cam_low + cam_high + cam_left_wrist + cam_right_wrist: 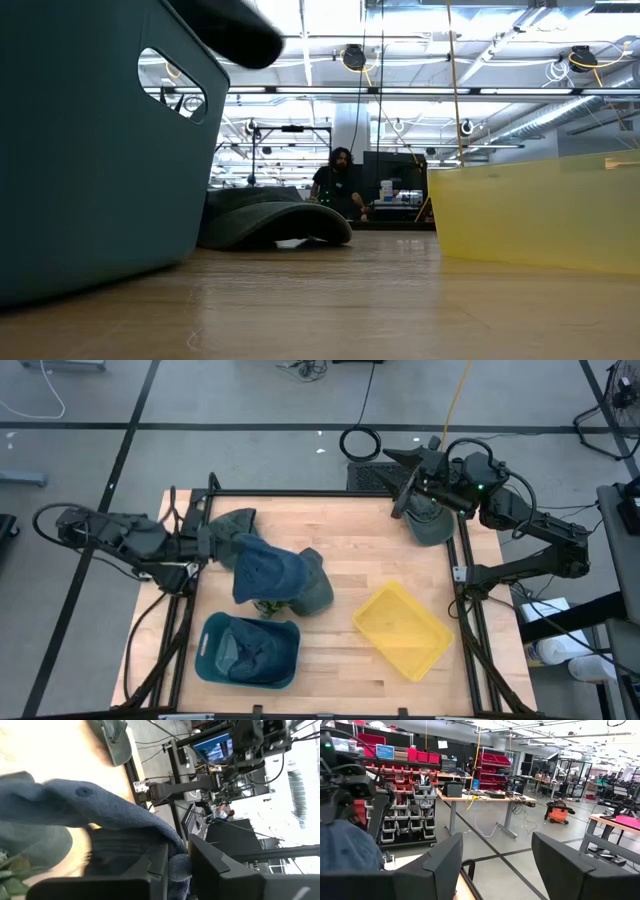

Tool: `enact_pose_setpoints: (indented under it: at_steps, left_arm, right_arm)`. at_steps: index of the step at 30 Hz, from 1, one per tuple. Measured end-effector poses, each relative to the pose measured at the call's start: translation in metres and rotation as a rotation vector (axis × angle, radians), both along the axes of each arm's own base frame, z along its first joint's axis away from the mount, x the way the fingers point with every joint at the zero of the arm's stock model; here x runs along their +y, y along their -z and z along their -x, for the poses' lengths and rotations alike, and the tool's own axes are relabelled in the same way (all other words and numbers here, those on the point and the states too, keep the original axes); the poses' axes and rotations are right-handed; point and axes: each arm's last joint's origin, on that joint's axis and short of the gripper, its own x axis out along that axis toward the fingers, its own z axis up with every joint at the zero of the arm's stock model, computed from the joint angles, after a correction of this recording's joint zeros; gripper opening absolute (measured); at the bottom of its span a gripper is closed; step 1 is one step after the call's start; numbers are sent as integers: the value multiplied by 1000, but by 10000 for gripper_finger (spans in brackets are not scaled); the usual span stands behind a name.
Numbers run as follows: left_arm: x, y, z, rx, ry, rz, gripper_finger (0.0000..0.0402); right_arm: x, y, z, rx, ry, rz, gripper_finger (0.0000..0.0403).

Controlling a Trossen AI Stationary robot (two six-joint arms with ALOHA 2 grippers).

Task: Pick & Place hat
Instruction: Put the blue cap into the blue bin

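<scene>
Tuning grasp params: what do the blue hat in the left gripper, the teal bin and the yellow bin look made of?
Blue hat: soft woven fabric, denim-like; it drapes and folds where the left gripper pinches it.
Teal bin: rigid moulded plastic, opaque, slight sheen, with a cut-out handle.
Yellow bin: thinner plastic, probably translucent; in the low view light shows through its wall.

Bare tabletop (pixel 350 545) lies open between the hat pile (pixel 300 582) and the yellow bin (pixel 403 629). The teal bin (pixel 247 650), already holding hats, blocks the near left; a grey hat (pixel 432 523) occupies the far right corner.
</scene>
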Motion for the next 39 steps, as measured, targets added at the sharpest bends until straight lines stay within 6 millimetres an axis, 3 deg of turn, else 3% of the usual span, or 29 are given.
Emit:
enact_pose_setpoints:
  at_steps: [27,39]
  left_arm:
    - [-117,41,-16,84,69,89,57]
    - [-152,67,-27,138,58,145,57]
  right_arm:
    - [7,-2,-2,10,-25,73,224]
    - [7,-3,-2,13,-24,92,224]
